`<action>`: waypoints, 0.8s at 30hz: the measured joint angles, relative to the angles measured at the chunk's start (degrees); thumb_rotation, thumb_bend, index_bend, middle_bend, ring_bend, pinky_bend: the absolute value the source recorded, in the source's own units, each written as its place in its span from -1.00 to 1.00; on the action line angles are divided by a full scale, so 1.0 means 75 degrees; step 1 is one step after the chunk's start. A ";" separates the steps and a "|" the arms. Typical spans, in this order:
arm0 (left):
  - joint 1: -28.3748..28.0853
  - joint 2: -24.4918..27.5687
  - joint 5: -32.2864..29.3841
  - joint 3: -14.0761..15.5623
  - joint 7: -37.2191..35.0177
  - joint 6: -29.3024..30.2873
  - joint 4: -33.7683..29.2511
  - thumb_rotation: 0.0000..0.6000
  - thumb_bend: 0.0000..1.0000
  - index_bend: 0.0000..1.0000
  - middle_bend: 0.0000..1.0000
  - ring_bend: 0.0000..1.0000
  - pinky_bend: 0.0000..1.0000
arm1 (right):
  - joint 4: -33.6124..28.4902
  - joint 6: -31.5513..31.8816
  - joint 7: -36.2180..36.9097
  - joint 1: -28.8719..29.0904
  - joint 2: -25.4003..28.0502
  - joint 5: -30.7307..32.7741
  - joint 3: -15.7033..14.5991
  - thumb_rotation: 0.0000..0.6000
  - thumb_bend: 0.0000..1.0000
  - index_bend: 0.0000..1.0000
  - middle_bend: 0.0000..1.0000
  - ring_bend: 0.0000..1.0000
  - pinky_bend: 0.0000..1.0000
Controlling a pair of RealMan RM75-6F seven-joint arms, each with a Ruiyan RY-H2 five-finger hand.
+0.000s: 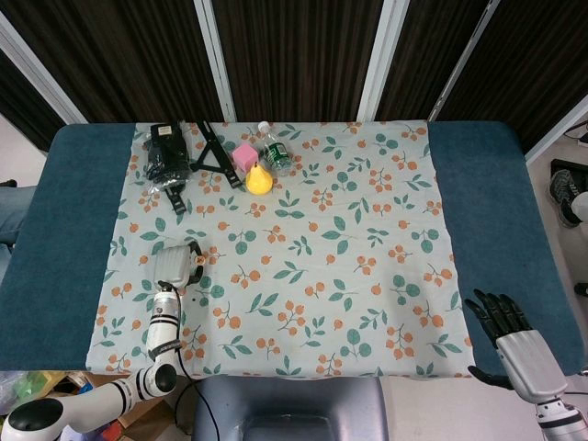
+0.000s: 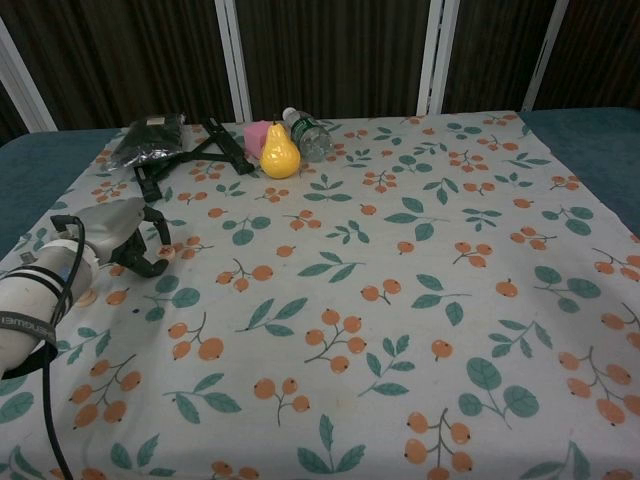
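Observation:
My left hand hovers low over the left side of the floral cloth, its dark fingers curved downward and apart. A small beige object lies on the cloth right at its fingertips; I cannot tell whether they touch it. A second small beige piece shows beside the forearm. My right hand is at the lower right, off the cloth near the table's front edge. Its fingers are spread and hold nothing, and only the head view shows it.
At the back left of the cloth lie a black bag, a black folding frame, a pink cube, a yellow pear and a lying plastic bottle. Blue table borders the cloth.

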 measured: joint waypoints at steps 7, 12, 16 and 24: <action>0.0129 0.0324 0.0403 -0.0015 -0.0306 0.0367 -0.0649 1.00 -0.22 0.00 1.00 1.00 1.00 | -0.0001 -0.0034 -0.0025 0.0007 -0.0004 0.0024 0.0005 1.00 -0.59 -1.00 -1.00 -1.00 -0.89; 0.0395 0.1050 0.0690 0.0079 -0.0439 0.0602 -0.1882 1.00 -0.21 -0.02 1.00 1.00 1.00 | -0.0010 -0.0046 -0.0078 0.0005 -0.0017 0.0013 -0.0005 1.00 -0.59 -1.00 -1.00 -1.00 -0.89; 0.0777 0.2015 0.0913 0.0284 -0.0553 0.0770 -0.3318 1.00 -0.21 -0.04 1.00 1.00 1.00 | -0.0015 -0.0050 -0.0116 -0.0002 -0.0029 -0.0005 -0.0020 1.00 -0.59 -1.00 -1.00 -1.00 -0.89; 0.1564 0.3328 0.1254 0.0952 -0.1016 0.0922 -0.4619 1.00 -0.21 -0.08 1.00 1.00 1.00 | -0.0004 -0.0041 -0.0191 -0.0018 -0.0069 -0.0064 -0.0050 1.00 -0.59 -1.00 -1.00 -1.00 -0.89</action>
